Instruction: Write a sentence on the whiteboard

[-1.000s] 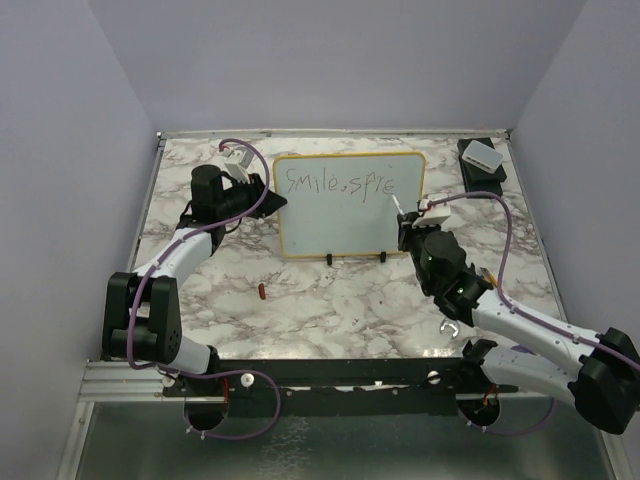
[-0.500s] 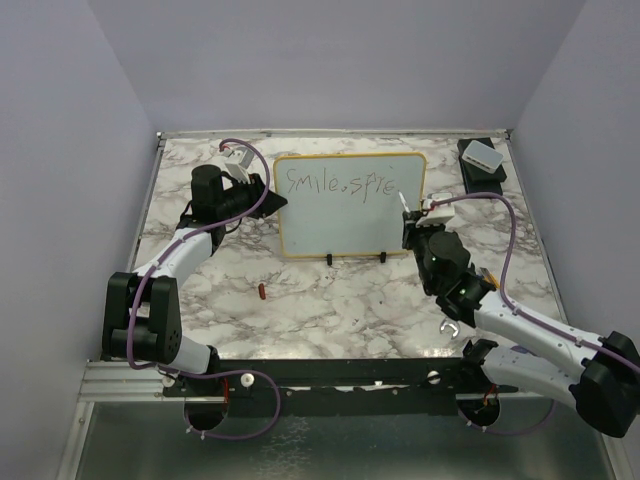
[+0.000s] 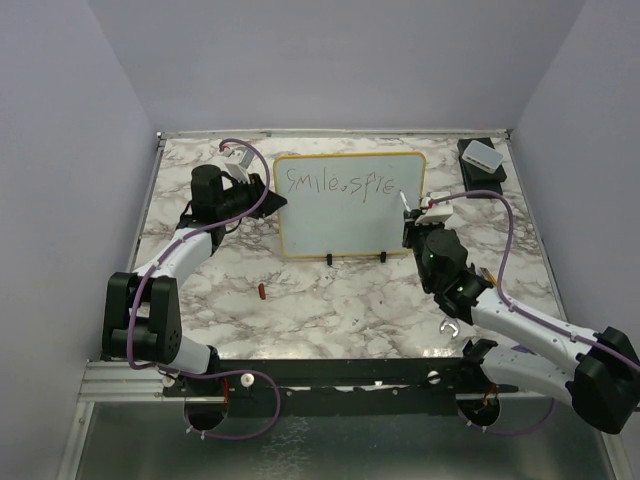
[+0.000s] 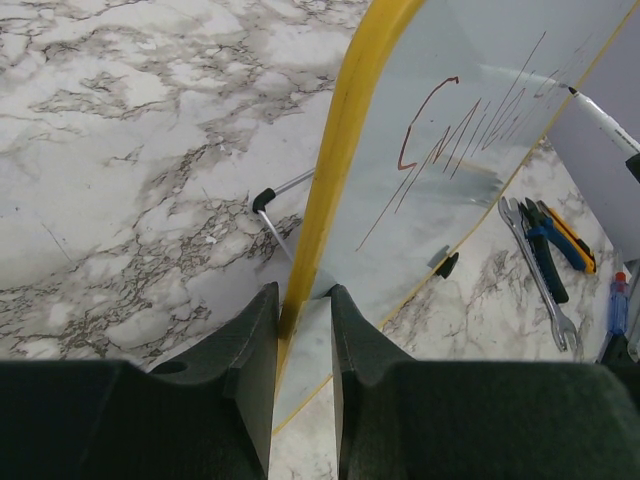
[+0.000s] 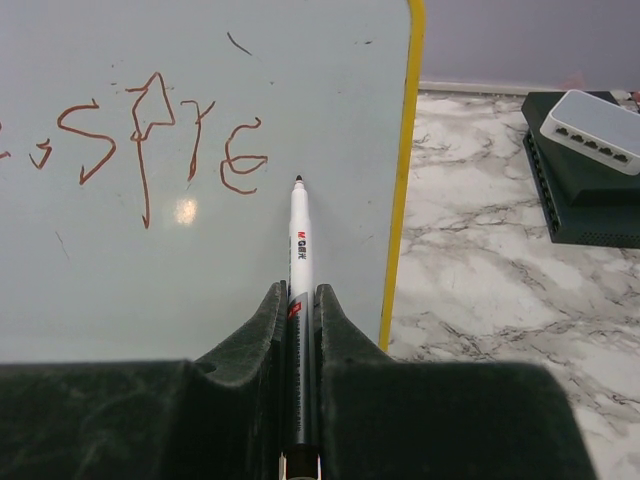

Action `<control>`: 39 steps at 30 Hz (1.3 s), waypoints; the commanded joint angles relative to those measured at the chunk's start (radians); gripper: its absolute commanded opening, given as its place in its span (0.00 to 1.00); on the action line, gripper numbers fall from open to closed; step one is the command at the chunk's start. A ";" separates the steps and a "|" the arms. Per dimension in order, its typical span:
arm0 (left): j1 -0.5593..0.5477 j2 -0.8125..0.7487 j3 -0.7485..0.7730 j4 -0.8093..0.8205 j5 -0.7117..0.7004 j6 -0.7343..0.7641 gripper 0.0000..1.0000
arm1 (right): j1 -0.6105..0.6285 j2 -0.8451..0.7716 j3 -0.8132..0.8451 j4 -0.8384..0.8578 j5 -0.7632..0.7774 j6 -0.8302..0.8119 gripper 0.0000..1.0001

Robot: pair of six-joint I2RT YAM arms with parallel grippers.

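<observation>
The whiteboard (image 3: 350,220) stands upright at the back middle of the table, with a yellow rim and black feet. The sentence (image 3: 340,183) on it is dark red marker writing that reads "Smile, spre" in one line. My left gripper (image 3: 268,200) is shut on the board's left rim (image 4: 340,150), one finger on each face. My right gripper (image 3: 407,218) is shut on a white marker (image 5: 300,235). The marker's tip is at the board face (image 5: 200,270), just right of and below the last letter (image 5: 243,157). Whether it touches is not clear.
A white box on a black base (image 3: 482,157) sits at the back right corner. A small red cap (image 3: 262,291) lies on the marble in front of the left arm. A wrench (image 4: 535,280) and pliers (image 4: 550,235) lie at the right front.
My right gripper has shifted slightly to the right with the marker, past the last letter. My left gripper and the board have not moved.
</observation>
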 commanded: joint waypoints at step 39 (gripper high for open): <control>-0.003 -0.009 0.010 0.011 -0.005 0.008 0.24 | -0.006 0.044 0.057 0.048 0.016 -0.035 0.01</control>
